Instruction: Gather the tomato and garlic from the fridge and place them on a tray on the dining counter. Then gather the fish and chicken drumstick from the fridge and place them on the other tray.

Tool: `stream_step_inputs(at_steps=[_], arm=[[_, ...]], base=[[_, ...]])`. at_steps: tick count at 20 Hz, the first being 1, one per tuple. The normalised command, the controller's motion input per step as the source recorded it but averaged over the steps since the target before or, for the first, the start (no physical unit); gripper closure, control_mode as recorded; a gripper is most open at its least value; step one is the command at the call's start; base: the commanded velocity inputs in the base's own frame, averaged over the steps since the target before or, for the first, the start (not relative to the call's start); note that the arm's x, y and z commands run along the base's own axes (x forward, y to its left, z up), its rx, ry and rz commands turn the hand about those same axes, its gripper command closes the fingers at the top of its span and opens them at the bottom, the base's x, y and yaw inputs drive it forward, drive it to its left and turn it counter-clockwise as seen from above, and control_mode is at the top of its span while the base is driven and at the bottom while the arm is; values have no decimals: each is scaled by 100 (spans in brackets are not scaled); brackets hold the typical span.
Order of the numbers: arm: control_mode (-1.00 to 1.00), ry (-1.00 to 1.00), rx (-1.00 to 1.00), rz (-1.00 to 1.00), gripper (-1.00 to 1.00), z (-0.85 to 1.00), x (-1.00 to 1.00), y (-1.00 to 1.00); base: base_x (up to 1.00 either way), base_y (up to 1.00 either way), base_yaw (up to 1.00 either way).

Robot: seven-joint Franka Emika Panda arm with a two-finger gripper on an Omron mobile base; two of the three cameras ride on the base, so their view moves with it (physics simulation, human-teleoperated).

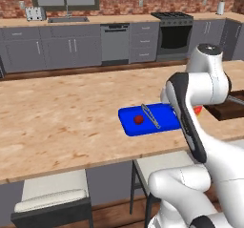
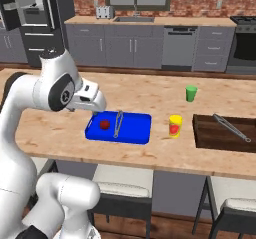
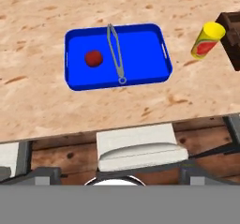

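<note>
A red tomato lies in the left half of a blue tray on the wooden dining counter. Metal tongs lie along the tray's middle. My gripper hovers high up off the middle of the tray's near side, clear of it, open and holding nothing. Further right sits the other tray, dark brown, with a second pair of tongs on it. The garlic, fish and chicken drumstick are out of view.
A yellow can stands between the two trays, with a green cup behind it. Stools are tucked under the counter's near edge. Cabinets, sink and stove line the back wall; a tall dark appliance block stands far left.
</note>
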Motion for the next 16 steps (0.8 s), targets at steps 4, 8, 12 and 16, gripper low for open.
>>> stream_step_inputs(at_steps=[4,8,12,16], arm=[[-100,-1,2,-16,-100,48,-81,-17],[-100,-9,0,1,-100,46,-63,-1],[-100,-10,0,9,-100,8,-81,0],[-100,-11,-1,1,-100,-14,-79,25]], base=[[0,0,0],[0,0,0],[0,0,0],[0,0,0]])
